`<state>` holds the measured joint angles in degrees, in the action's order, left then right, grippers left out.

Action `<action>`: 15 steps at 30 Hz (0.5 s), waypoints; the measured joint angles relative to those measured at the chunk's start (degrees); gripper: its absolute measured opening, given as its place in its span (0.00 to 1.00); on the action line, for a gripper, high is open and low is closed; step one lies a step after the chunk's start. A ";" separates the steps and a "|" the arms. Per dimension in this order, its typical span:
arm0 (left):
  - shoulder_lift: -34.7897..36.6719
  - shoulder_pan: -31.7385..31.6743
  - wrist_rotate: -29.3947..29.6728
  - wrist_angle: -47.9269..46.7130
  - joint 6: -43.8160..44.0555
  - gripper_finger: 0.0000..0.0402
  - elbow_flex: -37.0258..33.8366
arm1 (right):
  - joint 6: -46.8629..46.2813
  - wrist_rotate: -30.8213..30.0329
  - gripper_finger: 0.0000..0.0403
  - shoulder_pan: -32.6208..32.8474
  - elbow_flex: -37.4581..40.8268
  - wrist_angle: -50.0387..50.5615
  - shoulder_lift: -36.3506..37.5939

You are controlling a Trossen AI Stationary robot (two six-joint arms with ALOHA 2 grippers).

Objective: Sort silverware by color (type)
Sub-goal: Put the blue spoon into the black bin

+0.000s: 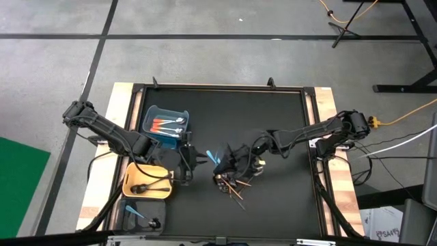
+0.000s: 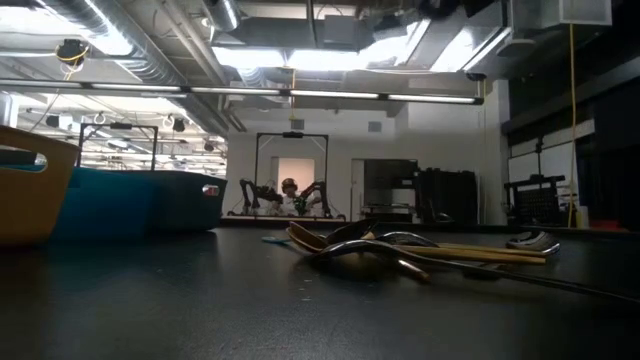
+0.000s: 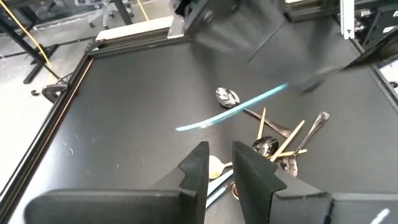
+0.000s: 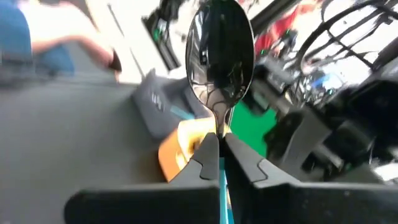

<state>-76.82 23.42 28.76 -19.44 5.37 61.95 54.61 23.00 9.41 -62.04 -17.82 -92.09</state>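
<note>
From above, both arms reach toward the middle of the black table (image 1: 273, 116). The left gripper (image 1: 193, 161) sits just beside the yellow bin (image 1: 130, 179), and the right gripper (image 1: 222, 160) is close to it, over a little pile of gold and dark spoons and forks (image 1: 235, 188). A light blue piece (image 1: 212, 156) shows between the two grippers. The blue bin (image 1: 153, 115) has orange-handled pieces (image 1: 164, 125) in it, the yellow bin holds black ones (image 1: 151, 186), and a grey bin (image 1: 123, 217) at the near edge holds a blue one.

The camera on the right arm shows something the top view hides: the right gripper (image 4: 219, 149) is pinched shut on the thin neck of a shiny dark spoon (image 4: 219, 53), which is held slanting, nearly level. A bit of light blue peeks out between the fingers lower down.

The camera on the left arm shows its fingers (image 3: 198, 168) a little apart. I cannot tell if they grip anything. A light blue piece (image 3: 233, 111) hangs in the air, held by the other arm.

The low camera shows the pile (image 2: 400, 250) lying flat on the table, with a person far off in the room.
</note>
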 joint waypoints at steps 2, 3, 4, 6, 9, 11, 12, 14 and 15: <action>0.00 0.00 0.03 1.55 0.00 0.16 0.00 | -3.15 1.83 0.00 0.00 0.00 -2.30 0.00; 0.00 0.00 0.03 2.52 -0.02 0.16 0.00 | -4.62 2.24 0.00 0.00 0.00 -3.07 0.00; 0.00 0.00 0.05 3.28 -0.03 0.16 0.00 | -5.81 2.36 0.00 0.00 0.00 -3.63 0.00; 0.00 0.00 0.04 4.30 -0.02 0.16 0.00 | -8.20 2.39 0.00 0.00 0.00 -4.16 0.00; 0.00 0.00 0.03 4.67 -0.02 0.16 0.00 | -11.85 2.40 0.00 0.00 0.00 -5.60 0.01; 0.00 0.00 0.03 4.83 0.00 0.16 0.00 | -13.68 2.41 0.00 -0.02 0.00 -6.56 0.02; 0.00 0.00 -0.02 4.94 0.04 0.16 0.00 | -14.58 2.15 0.00 -0.04 0.00 -7.18 0.02; 0.00 0.00 -0.40 5.07 0.06 0.16 0.00 | -16.81 0.99 0.00 -0.04 0.00 -9.16 0.02; 0.00 0.00 -0.45 5.07 0.07 0.16 0.00 | -18.01 -0.14 0.00 -0.04 0.00 -10.14 0.02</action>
<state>-76.82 23.42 28.32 -14.37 5.43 61.95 36.59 22.86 9.37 -62.04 -27.96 -92.07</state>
